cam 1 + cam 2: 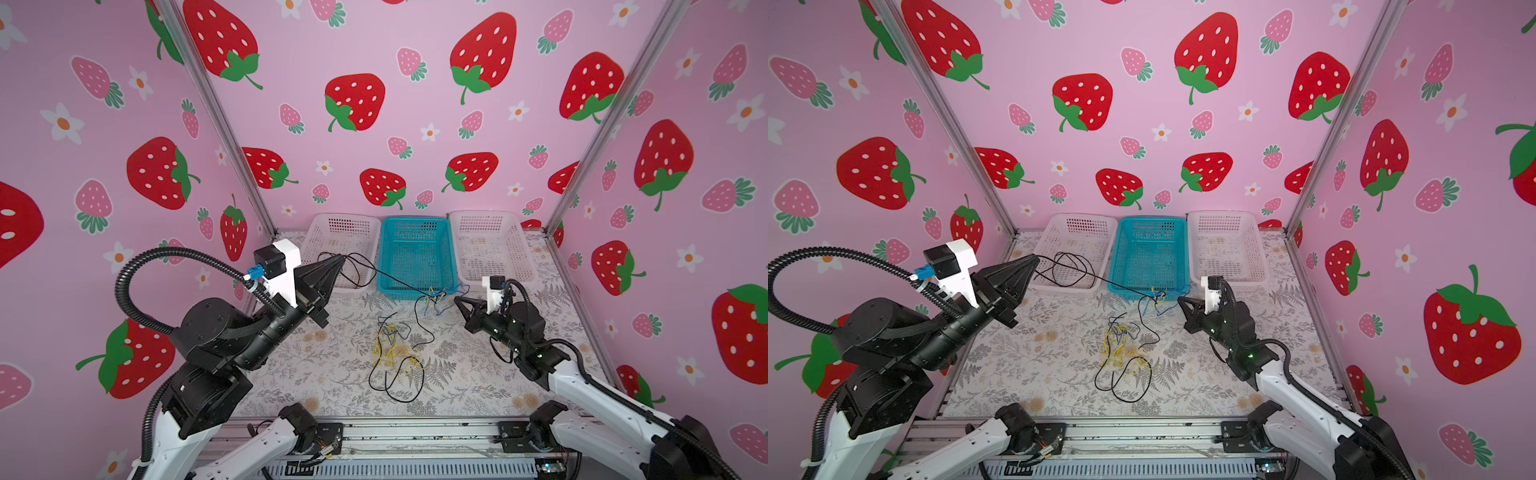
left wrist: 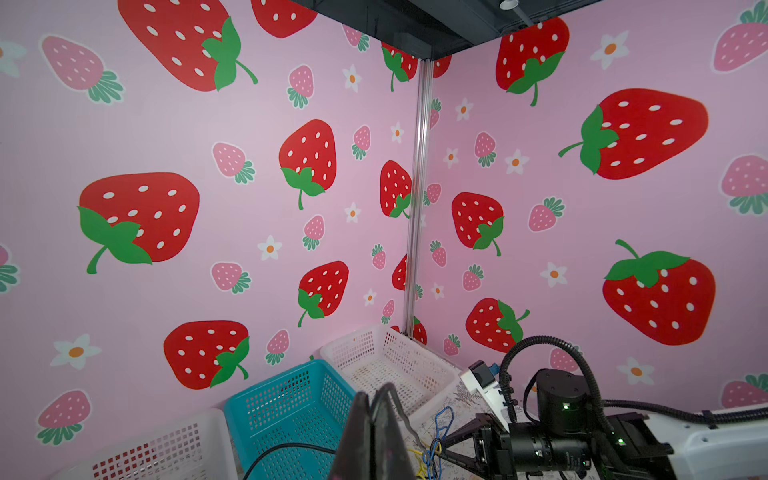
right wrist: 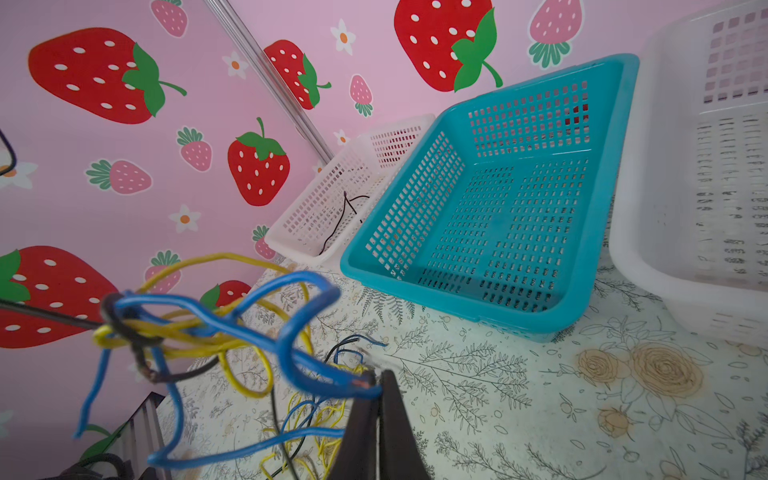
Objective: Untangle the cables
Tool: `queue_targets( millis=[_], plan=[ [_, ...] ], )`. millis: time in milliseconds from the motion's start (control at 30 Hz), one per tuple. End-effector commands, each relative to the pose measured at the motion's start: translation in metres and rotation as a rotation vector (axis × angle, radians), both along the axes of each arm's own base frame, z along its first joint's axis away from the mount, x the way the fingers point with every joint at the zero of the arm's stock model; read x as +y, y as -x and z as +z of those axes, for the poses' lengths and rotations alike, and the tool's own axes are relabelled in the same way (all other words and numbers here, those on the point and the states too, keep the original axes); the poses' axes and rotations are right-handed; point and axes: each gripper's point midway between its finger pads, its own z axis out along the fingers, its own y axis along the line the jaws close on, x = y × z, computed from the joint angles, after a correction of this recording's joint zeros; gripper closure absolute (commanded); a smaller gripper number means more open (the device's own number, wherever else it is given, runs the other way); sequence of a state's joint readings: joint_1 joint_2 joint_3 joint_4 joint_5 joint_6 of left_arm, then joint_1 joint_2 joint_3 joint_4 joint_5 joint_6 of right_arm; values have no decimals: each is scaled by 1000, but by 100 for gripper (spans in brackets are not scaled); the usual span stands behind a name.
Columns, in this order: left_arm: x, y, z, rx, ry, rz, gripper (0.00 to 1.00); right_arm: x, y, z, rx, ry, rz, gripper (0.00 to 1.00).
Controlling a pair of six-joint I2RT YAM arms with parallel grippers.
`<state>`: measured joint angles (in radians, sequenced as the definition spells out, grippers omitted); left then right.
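**Knot strung up between two pinched ends, baskets close behind**

Pink strawberry walls (image 1: pixel 291 62) close in the left, far and right sides of a floral-covered table (image 1: pixel 478 374).

The left jaws, raised at the far left, are shut on a black cable (image 1: pixel 386 276). It runs taut down and rightward to a small knot (image 1: pixel 434 295) of blue, yellow and black strands. The right jaws, low at the right, are closed on the end of a blue cable (image 3: pixel 316 374) that leads out of that same knot. The knot hangs between the two, clear of the table. The rest of the cables (image 1: pixel 395 353) lie as a loose pile at the table's middle, and one black strand drops from the knot down to it.

These wires look very light, limp and smooth-skinned. I judge that a pinch on a single strand may slip, and that pulling both ends apart will tighten the knot rather than free it. The open blue loop beside the knot seems a better hold than the free tails.

Just behind the knot stands the teal basket (image 1: pixel 415 257). The taut black line crosses its near-left corner, and I cannot tell whether the two touch. Slack black loops hang over the left white basket (image 1: pixel 332 245), whose mesh could snag them. The near-right and near-left parts of the table give the most room for drawing strands out.
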<state>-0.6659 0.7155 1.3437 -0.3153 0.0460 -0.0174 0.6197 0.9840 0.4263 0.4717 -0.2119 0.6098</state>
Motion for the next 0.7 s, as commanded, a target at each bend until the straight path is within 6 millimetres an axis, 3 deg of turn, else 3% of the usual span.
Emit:
queue_targets(
  millis=[0,133,400,500,600,667],
  plan=[
    [42,45,83,-206,196,26,100,-18,-11,-53,114,83,-94,100],
    [50,52,94,-221,218,32,100,-23,-15,-83,187,129,-115,100],
    [58,37,64,-159,189,124,100,-26,-12,-92,203,182,-104,100],
    [46,28,38,-86,135,101,100,-8,3,-80,188,131,24,100],
    [30,15,2,-2,112,67,100,1,17,-55,119,53,110,96],
    [21,7,-25,52,102,49,100,1,23,-37,50,34,130,98]
  ],
)
